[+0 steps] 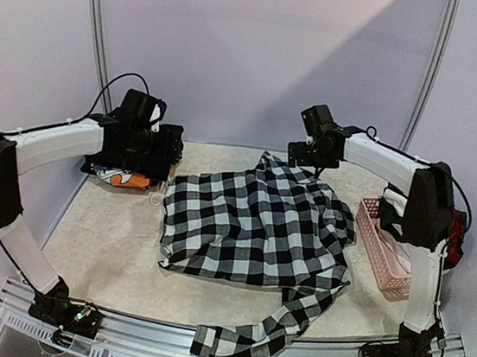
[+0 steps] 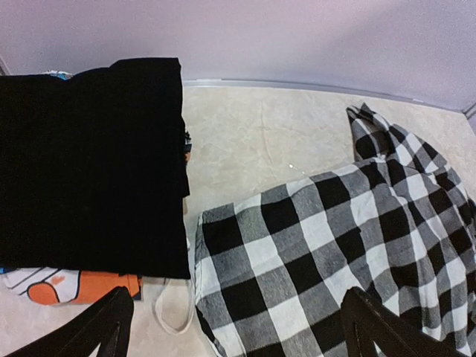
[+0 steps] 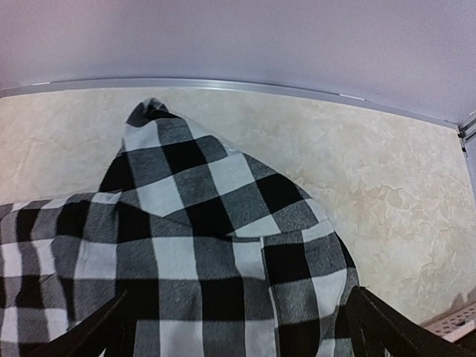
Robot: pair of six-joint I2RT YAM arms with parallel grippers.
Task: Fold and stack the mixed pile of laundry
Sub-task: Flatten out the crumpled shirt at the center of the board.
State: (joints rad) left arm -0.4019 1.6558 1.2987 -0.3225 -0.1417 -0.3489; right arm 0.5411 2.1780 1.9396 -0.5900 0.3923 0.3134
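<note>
Checked shirt [image 1: 255, 224] lies spread flat, one sleeve trailing off its near side; we read it as next to fold. Black garment [image 2: 89, 163] sits folded on the orange printed piece [image 2: 89, 286], just left of the shirt. Left gripper [image 2: 238, 338] and right gripper [image 3: 242, 338] hover at its far edge, jaws wide open, empty.

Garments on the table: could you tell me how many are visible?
3: checked shirt spread centrally, folded black garment at far left, orange-white printed piece under it. More may be hidden there.
</note>
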